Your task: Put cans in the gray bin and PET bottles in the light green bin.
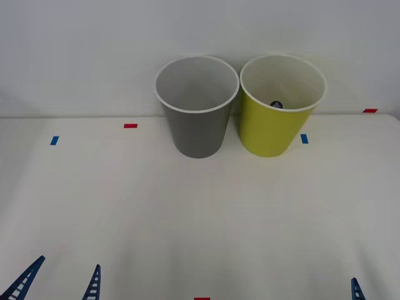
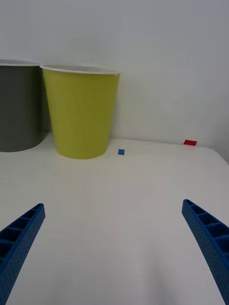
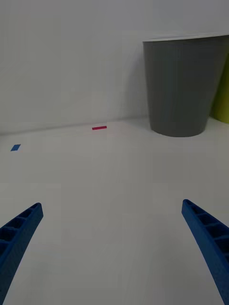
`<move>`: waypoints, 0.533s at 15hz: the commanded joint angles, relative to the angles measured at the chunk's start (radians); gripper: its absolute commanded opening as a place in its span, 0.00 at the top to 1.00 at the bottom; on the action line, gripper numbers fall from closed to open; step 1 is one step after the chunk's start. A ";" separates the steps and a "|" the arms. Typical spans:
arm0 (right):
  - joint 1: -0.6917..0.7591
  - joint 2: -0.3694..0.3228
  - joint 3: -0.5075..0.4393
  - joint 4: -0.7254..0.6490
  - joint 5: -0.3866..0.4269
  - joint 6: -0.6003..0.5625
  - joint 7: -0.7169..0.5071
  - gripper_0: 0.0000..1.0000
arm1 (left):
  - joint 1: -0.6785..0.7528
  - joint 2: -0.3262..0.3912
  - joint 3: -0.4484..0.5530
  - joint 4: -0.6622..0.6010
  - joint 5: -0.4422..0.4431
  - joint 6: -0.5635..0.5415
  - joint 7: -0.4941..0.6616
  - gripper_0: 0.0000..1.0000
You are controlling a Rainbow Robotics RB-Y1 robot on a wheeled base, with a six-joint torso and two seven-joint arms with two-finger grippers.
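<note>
The gray bin (image 1: 197, 119) and the light green bin (image 1: 275, 122) stand side by side at the back of the white table, close to the wall. Just above the green bin's near rim, a small black cap (image 1: 275, 104) of a PET bottle peeks out from inside; the rest of the bottle is hidden. No cans are in view. My left gripper (image 1: 69, 264) hovers open and holding nothing at the table's near left, well short of the gray bin (image 3: 183, 86). My right gripper (image 2: 113, 205) is open and holding nothing at the near right, facing the green bin (image 2: 82, 112).
Small red tape marks (image 1: 130, 125) and blue tape marks (image 1: 54, 140) dot the table (image 1: 200, 219). A white wall rises right behind the bins. One right finger (image 1: 356, 289) shows at the near edge.
</note>
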 commanded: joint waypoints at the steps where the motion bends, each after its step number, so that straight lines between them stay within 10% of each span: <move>1: 0.000 0.000 0.000 0.000 0.000 0.000 0.000 0.00 | 0.035 -0.013 0.000 0.003 -0.018 -0.029 -0.007 0.00; 8: 0.000 0.000 0.000 0.000 0.000 0.000 0.000 0.00 | 0.061 -0.015 0.000 0.008 -0.028 -0.033 -0.024 0.00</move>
